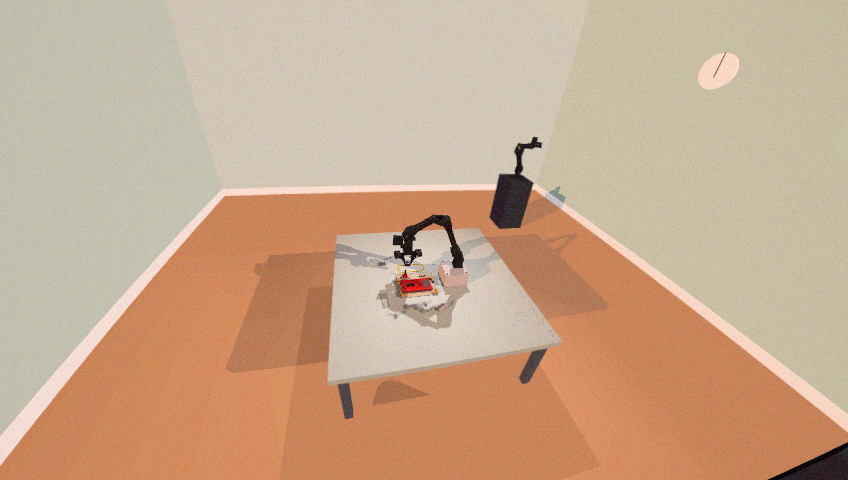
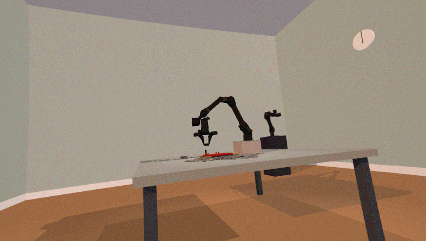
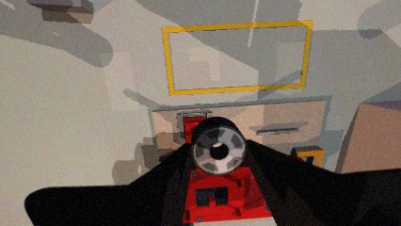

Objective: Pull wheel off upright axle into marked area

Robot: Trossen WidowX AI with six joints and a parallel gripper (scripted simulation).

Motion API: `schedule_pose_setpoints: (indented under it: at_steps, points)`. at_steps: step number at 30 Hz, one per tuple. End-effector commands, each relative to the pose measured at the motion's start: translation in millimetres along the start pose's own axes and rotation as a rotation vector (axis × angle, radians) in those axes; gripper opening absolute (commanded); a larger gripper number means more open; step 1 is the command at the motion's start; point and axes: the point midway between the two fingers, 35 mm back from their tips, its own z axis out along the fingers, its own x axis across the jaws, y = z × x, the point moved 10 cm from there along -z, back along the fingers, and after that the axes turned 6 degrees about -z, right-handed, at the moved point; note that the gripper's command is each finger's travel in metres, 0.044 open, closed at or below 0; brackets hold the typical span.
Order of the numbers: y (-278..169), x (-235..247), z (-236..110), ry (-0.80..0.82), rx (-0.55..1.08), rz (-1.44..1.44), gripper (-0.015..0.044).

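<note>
My gripper (image 1: 408,259) (image 2: 205,144) (image 3: 217,147) is shut on the wheel (image 3: 218,152), a black tyre with a grey spoked hub and a hole in the middle. It holds the wheel in the air, clear above the red chassis (image 1: 415,286) (image 2: 218,154) (image 3: 221,193). The thin upright axle (image 2: 205,150) stands bare on the chassis, right below the fingers. The marked area is a yellow rectangle outline (image 3: 237,88) on the table, just beyond the chassis in the wrist view. Nothing lies inside it.
The arm's pink base block (image 1: 453,275) (image 2: 247,147) stands right of the chassis. Small grey loose parts (image 1: 425,306) lie in front of it on the grey table (image 1: 416,350) (image 2: 239,167). A second arm stands on a black pedestal (image 1: 510,201) (image 2: 273,141) on the floor behind.
</note>
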Motion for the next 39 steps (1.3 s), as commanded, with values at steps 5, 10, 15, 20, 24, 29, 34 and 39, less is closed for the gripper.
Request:
schedule_pose_setpoints:
  at_steps: [5, 10, 15, 20, 24, 29, 34, 39]
  points:
    - [27.4, -19.7, -4.9, 0.007, -0.008, -0.002, 0.0]
    - [43.6, -33.1, -6.6, 0.008, -0.01, -0.002, 0.0]
    - [58.7, -47.2, -8.3, 0.008, -0.013, -0.002, 0.0]
    - [63.0, -51.5, -6.5, 0.008, -0.014, -0.002, 0.0]
    - [63.2, -51.3, 5.0, 0.008, -0.014, -0.002, 0.0]
    - [63.4, -51.0, 14.6, 0.008, -0.014, -0.002, 0.0]
    - [64.8, -49.1, 38.3, 0.008, -0.014, -0.002, 0.0]
    - [65.1, -49.0, 69.4, 0.008, -0.014, -0.002, 0.0]
